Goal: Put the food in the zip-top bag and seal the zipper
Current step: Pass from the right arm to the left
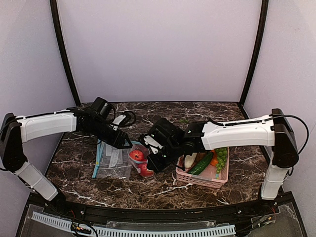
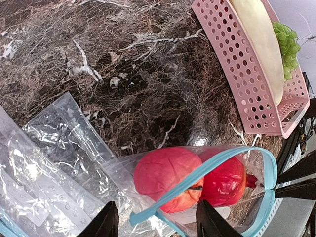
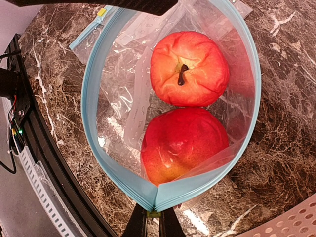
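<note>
Your right gripper (image 3: 153, 223) pinches the zipper (image 3: 89, 98); left gripper (image 2: 157, 222) open astride it. Bag (image 3: 123, 98) limp, slick, weighted by two fruits (image 3: 190, 66): hold the stiffer zipper. Cucumber (image 1: 201, 164) right of bag: take mid-length.

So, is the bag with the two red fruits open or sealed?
Open: its blue zipper spreads in a wide loop around both fruits; the right gripper pinches one end.

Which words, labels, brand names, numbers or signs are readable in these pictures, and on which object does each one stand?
No text can be read in any view.
On the spare clear bags: faint pale printed marks, too blurred to read.
On the zip-top bag: faint marks in the plastic, unreadable.
On the pink basket and the red fruits: no label or sign visible.
</note>
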{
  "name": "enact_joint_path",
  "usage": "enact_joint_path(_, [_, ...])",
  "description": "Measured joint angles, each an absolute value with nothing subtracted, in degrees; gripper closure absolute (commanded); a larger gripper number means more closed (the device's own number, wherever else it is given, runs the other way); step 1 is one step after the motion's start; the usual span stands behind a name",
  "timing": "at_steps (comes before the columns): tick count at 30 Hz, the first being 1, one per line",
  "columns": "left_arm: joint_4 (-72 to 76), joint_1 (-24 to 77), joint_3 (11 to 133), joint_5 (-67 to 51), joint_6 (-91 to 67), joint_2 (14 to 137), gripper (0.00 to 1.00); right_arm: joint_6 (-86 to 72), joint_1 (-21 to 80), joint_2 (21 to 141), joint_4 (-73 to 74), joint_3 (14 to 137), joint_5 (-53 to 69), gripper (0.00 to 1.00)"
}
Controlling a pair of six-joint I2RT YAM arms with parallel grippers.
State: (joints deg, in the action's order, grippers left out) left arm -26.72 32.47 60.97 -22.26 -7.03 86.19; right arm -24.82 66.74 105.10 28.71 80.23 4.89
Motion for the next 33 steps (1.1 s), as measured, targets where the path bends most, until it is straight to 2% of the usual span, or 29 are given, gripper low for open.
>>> enact_joint_path(6, [-26.9,31.9,62.3,-21.8,-5.6,86.8,0.50,-24.8,66.7,105.1,28.7,80.2,4.9,1.00])
enact_joint_path(12, [-26.8,31.7,62.9,-22.8,-3.7,87.4,0.57,-24.8,66.8,105.1,28.7,80.2,4.9,1.00])
enact_joint_path(17, [-26.7,31.7,62.9,-23.4,-2.9,88.3,0.67,-24.8,66.8,105.1,28.7,80.2,5.0,1.00])
enact_joint_path(21, [-26.7,31.7,62.9,-23.3,-2.7,88.7,0.79,-24.8,66.8,105.1,28.7,80.2,5.0,1.00])
enact_joint_path(23, [-26.6,31.7,62.9,-23.4,-2.7,88.7,0.81,-24.8,66.8,105.1,28.7,80.2,5.0,0.90])
enact_joint_path(28, [-26.6,31.6,62.9,-23.3,-2.7,88.7,0.88,-25.1,66.8,104.9,28.8,80.2,4.9,0.55])
enact_joint_path(33, [-26.5,31.6,62.9,-23.1,-2.7,88.7,0.90,-25.6,67.3,101.0,29.7,78.8,4.0,0.35])
